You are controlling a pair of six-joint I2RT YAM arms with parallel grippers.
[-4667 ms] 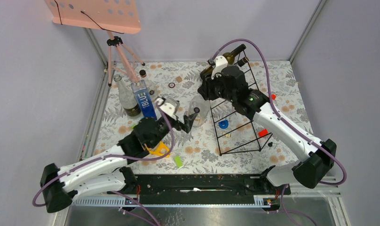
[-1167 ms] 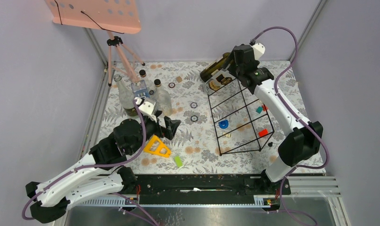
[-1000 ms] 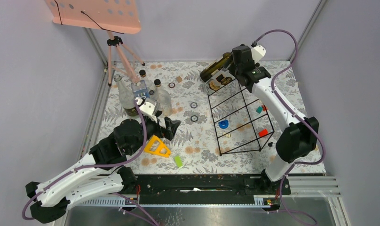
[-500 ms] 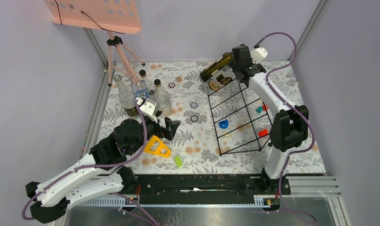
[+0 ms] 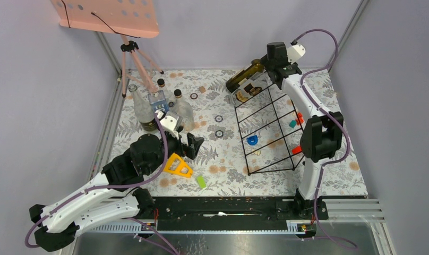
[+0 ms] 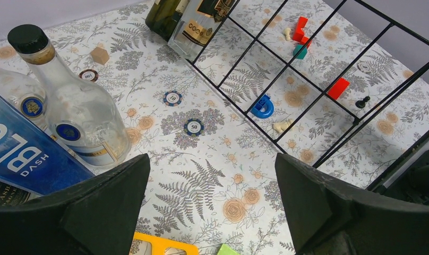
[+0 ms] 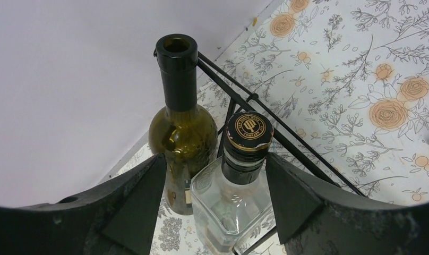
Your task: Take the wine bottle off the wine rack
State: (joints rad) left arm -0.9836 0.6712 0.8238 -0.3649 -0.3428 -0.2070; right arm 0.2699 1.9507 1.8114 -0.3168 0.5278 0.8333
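The black wire wine rack (image 5: 271, 127) stands at the right of the table. A dark green wine bottle (image 5: 243, 77) leans on its far top end, beside a clear square bottle (image 5: 248, 90). My right gripper (image 5: 267, 65) hovers open just above the two necks. In the right wrist view the wine bottle (image 7: 181, 119) has an open mouth, and the black-capped clear bottle (image 7: 245, 164) sits between my fingers, with the right gripper (image 7: 215, 212) touching neither. My left gripper (image 5: 194, 144) is open and empty over the floral cloth, left of the rack (image 6: 308, 79).
A pink tripod stand (image 5: 131, 56) stands at the far left, with a cluster of bottles (image 5: 159, 109) in front of it. A yellow triangle (image 5: 176, 166), a green block (image 5: 202, 182) and poker chips (image 5: 219, 134) lie mid-table. Small coloured pieces (image 5: 297, 150) lie under the rack. Walls stand close behind and to the right.
The right arm's elbow has folded in towards the rack and its gripper has shifted far back and right above the bottle necks, jaws now wider open. The left arm has moved a little to the left.
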